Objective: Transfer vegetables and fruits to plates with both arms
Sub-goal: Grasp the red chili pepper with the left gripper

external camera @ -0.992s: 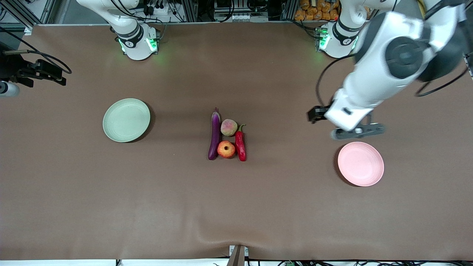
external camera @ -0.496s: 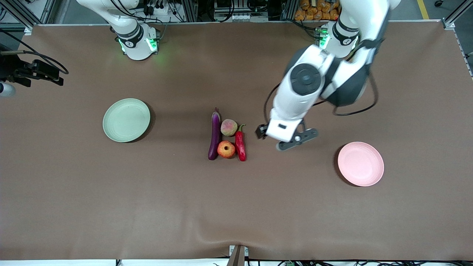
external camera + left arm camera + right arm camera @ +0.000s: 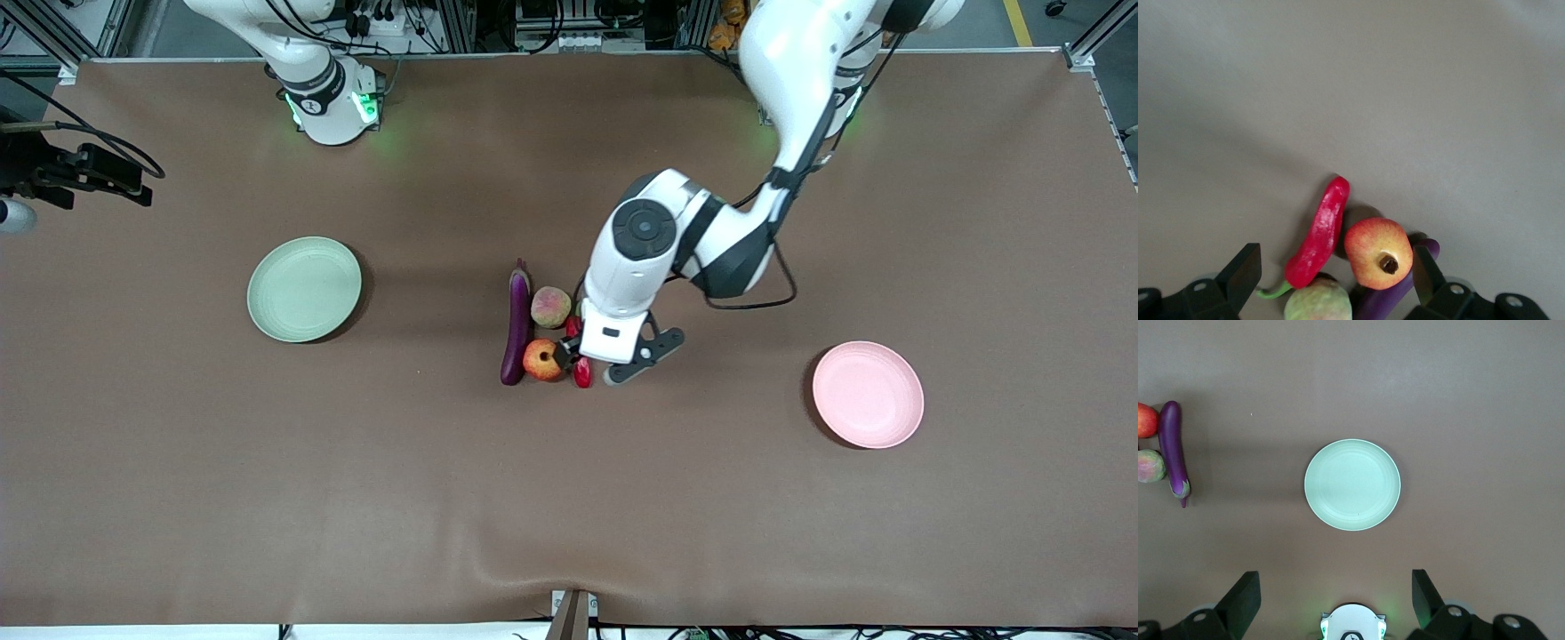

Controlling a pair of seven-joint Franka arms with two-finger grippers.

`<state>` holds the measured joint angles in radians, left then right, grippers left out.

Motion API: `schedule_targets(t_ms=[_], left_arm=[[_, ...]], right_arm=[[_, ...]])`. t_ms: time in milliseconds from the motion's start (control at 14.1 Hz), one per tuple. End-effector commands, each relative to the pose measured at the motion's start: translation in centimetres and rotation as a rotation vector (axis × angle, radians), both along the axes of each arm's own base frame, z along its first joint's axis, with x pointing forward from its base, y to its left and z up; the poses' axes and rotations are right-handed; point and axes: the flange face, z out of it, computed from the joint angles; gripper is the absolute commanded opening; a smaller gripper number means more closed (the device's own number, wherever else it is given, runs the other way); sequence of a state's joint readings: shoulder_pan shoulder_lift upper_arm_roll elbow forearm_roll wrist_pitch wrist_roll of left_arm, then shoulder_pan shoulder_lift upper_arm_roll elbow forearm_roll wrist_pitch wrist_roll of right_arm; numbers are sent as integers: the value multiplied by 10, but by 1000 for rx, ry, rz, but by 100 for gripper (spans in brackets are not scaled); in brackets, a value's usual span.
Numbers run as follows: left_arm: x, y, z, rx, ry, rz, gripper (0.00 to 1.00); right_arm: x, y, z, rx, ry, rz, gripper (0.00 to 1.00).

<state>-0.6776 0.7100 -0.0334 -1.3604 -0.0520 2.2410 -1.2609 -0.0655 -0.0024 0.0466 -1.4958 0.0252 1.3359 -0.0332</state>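
Nearest the front-camera edge, toward the left arm's end of the table, lies the pale pink plate (image 3: 868,394); mid-table the pomegranate (image 3: 543,360) and chili pepper (image 3: 582,371) lie with the eggplant (image 3: 516,325) alongside and the peach (image 3: 550,307) just farther. The left gripper (image 3: 1338,280) hangs over this cluster, jaws spread wide and empty. Toward the right arm's end lies the pale green plate (image 3: 304,289), under the right gripper (image 3: 1337,603), which waits high up, agape, holding nothing.

White arms (image 3: 640,267), black joint bands
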Motion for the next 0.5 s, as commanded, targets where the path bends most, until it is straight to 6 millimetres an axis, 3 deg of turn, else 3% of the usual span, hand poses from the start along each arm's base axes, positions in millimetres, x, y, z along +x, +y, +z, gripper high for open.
schedule_targets(t_ms=[0,142,425], left_arm=[[14,-9,-36,-43,-63,29,100],[3,-26,-61,-59,-86,8,100],[0,-24,-98,-22,-65,-44,100]], right_arm=[[1,-1,4,1,-1,10,100],[1,-2,4,1,-1,9,100],[1,-3,3,2,5,6,100]])
